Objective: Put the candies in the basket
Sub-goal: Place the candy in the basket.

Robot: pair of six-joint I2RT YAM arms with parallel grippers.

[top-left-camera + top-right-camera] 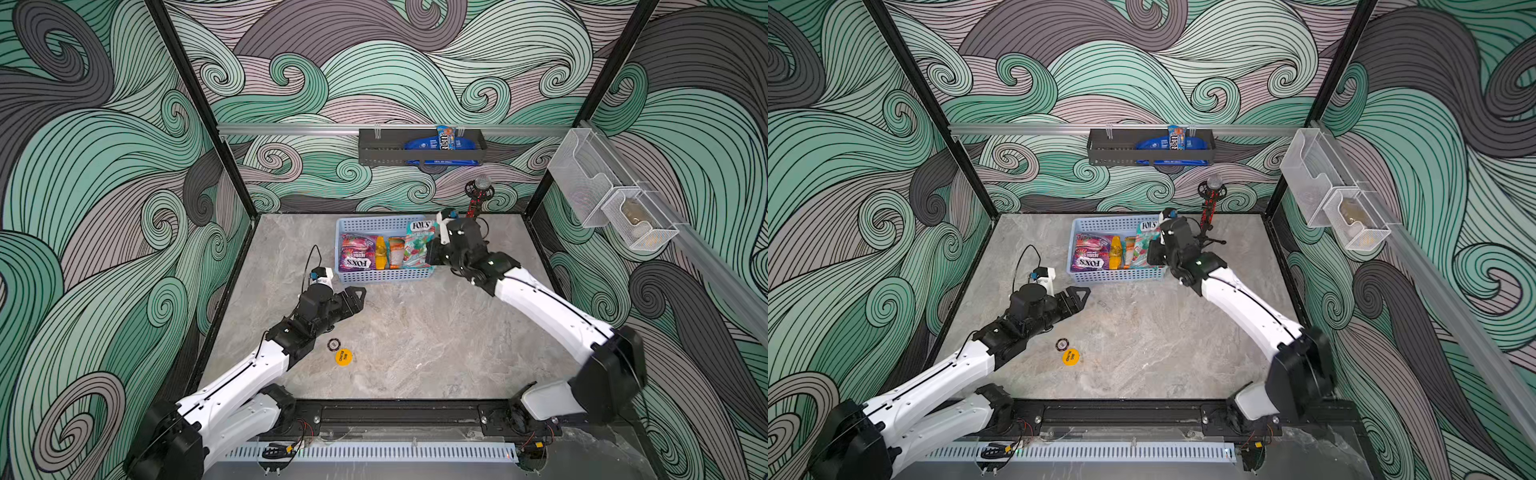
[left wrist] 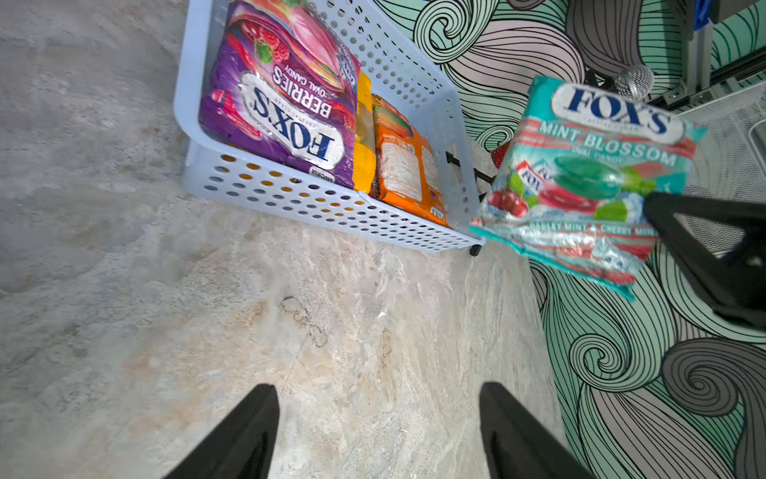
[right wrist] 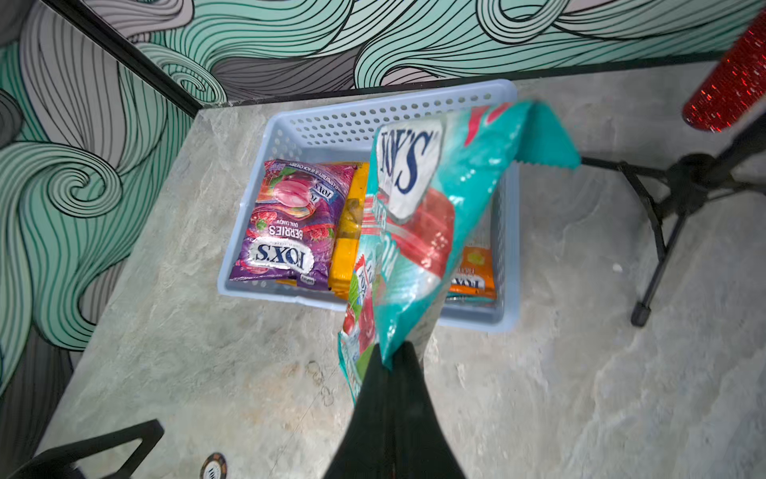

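Swirl-patterned walls [image 1: 124, 208] enclose a marbled grey tabletop [image 1: 415, 340], and the light blue basket [image 1: 376, 225] sits toward its 12 o'clock edge in both top views. Inside it, running from 9 o'clock to 3 o'clock, lie the purple bag [image 1: 357, 255], the yellow bag [image 1: 380, 253] on its edge and the orange bag [image 1: 396, 251]. The mint bag [image 1: 417, 245] is held in the air at the basket's 3 o'clock end, not yet inside. Whether it is right over the rim or just outside it cannot be told. The right gripper [image 3: 389, 358] has its jaws pinched tight on one edge of this bag. The left gripper [image 2: 379, 394] waits at the basket's 7 o'clock, jaws parted with nothing between them.

The step in hand looks like the drop of the mint bag. To do it well, the right arm should probably carry the bag a little further toward 9 o'clock, until its bulk clears the 3 o'clock wall and sits above the gap beside the orange bag. It should then lower until the free edge touches down before the jaws part. Released from height, a glossy bag could catch the rim and slide out. The microphone stand [image 1: 478, 195] is near the basket at 2 o'clock, so the wrist has little room there. The small yellow disc [image 1: 343, 356] toward 6 o'clock is no part of the job.
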